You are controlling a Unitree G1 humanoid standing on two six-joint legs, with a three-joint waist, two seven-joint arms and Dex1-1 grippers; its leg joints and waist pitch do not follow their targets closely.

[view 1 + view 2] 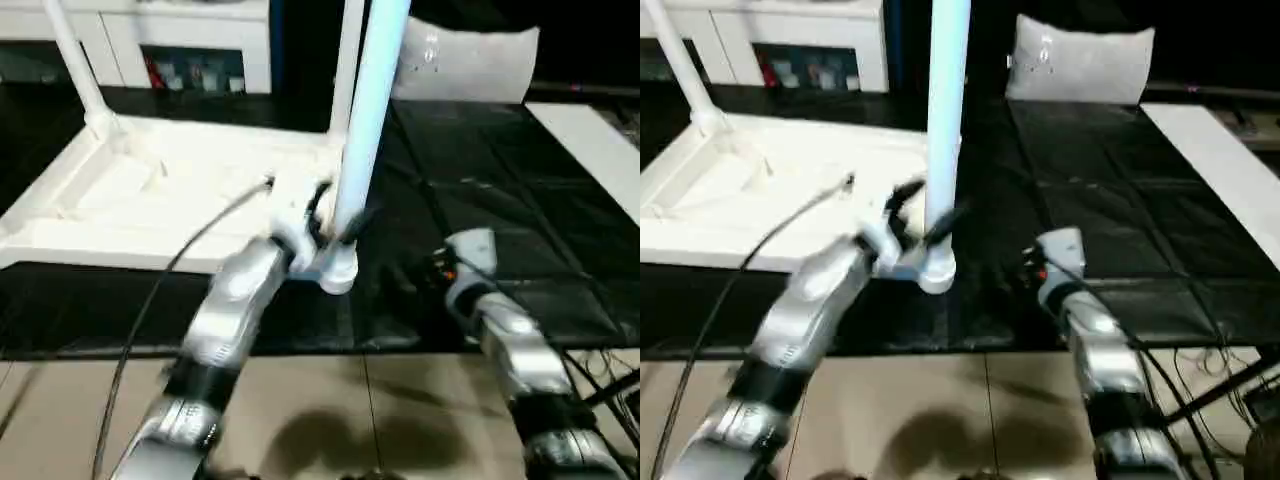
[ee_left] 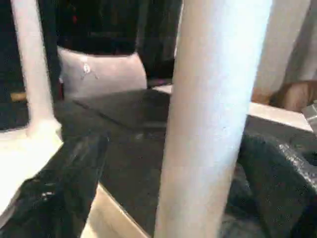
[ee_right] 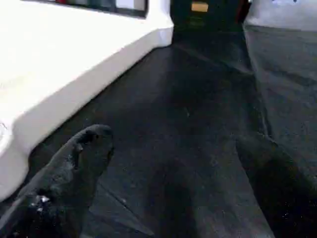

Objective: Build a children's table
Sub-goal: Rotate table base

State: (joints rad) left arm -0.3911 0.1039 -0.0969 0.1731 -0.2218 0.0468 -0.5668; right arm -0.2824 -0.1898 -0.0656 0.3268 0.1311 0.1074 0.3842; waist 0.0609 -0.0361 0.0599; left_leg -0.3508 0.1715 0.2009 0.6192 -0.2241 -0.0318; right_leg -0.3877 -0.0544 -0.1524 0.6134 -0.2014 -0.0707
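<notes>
Both forearms are shiny silver tubes with black bands down near the elbows — a thin dark cable loops off the left arm (image 1: 235, 300), the right arm (image 1: 510, 340) has an orange-red spot by its wrist, and each tool has chunky black fingers (image 3: 74, 163).

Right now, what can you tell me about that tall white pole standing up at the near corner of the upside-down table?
It is a table leg: a long, round, smooth white pole that looks like plastic. It stands nearly upright, its foot in the rounded corner socket of the upturned white table top, which lies on a black mat. The left claw sits at its lower part, its black fingers spread wide to either side. Two more legs stand further back.
</notes>
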